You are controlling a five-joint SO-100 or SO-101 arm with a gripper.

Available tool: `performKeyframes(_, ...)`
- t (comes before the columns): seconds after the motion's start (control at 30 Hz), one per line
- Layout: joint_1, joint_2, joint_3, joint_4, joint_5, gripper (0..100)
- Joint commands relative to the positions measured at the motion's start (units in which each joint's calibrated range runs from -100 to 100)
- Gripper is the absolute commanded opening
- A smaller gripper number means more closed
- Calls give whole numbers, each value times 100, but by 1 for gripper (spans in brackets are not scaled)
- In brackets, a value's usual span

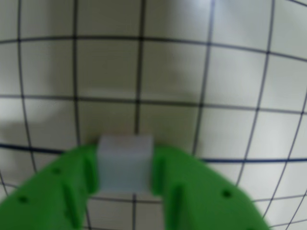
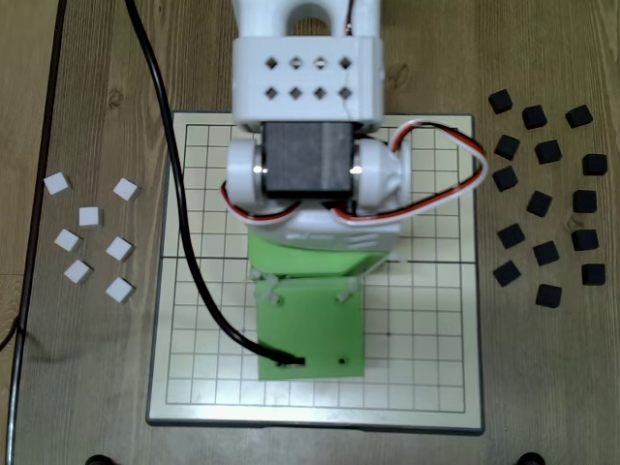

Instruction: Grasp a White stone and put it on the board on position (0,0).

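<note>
In the wrist view my green gripper point(image 1: 125, 164) is shut on a White stone point(image 1: 125, 160), a small white block held between the two fingers point(image 1: 79, 177). It sits low over the board point(image 1: 105, 67), right where the thick dark midline point(image 1: 268, 159) passes behind it. Whether the stone touches the board I cannot tell. Position (0,0) is hidden under the stone and fingers. In the fixed view the arm point(image 2: 308, 174) reaches over the middle of the board point(image 2: 426, 320) and its green wrist plate point(image 2: 310, 329) hides the jaws and the stone.
Several loose white stones point(image 2: 89, 216) lie on the wooden table left of the board in the fixed view. Several black blocks point(image 2: 545, 253) lie to its right. A black cable point(image 2: 184, 232) runs across the board's left part.
</note>
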Motion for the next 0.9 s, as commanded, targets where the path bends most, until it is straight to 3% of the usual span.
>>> performKeyframes(0.0,48,-508,-2,29,10,6)
performKeyframes(0.87,12,-559,-2,219,10,11)
